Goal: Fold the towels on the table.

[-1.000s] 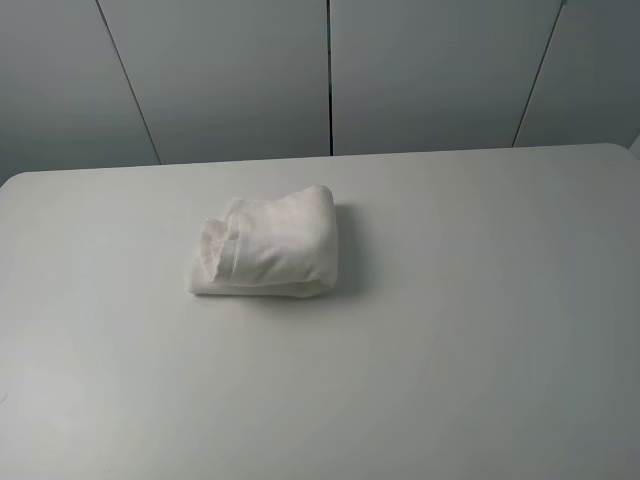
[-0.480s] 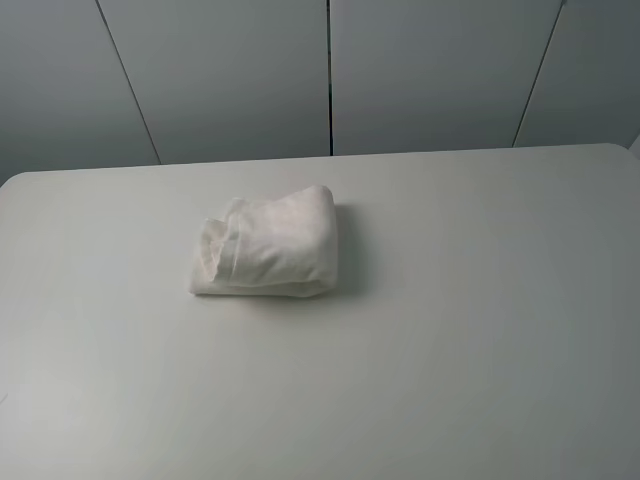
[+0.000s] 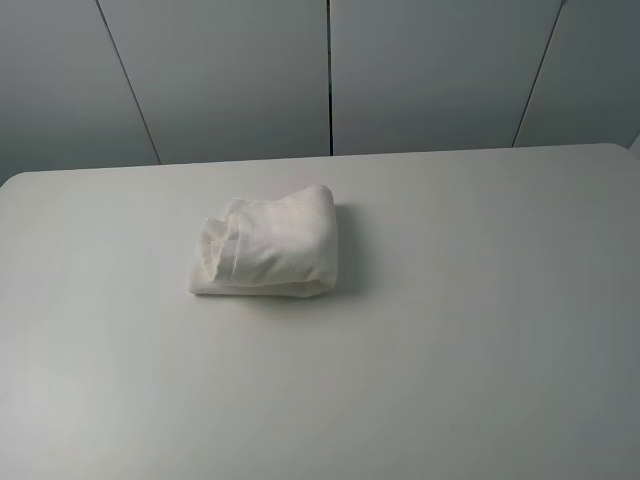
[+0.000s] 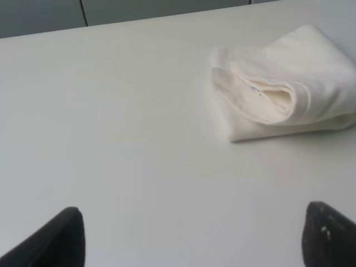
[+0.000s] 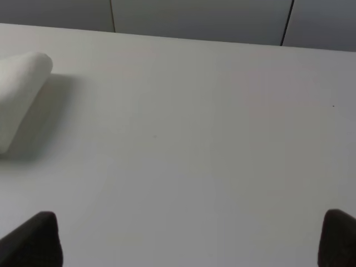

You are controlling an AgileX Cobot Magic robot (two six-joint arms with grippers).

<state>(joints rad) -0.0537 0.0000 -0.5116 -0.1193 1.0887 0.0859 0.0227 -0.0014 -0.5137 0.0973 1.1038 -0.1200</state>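
Towel (image 3: 268,243): folded bundle, alone on bench (image 3: 450,330).
Left gripper (image 4: 194,236): released, apart from towel.
Right gripper (image 5: 192,239): released, empty.
Behind: grey wall (image 3: 230,75).

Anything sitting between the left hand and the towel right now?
Nothing: in the left wrist view, only bare table lies between the left hand, its fingers spread wide, and the folded towel. The high view shows nothing else either.
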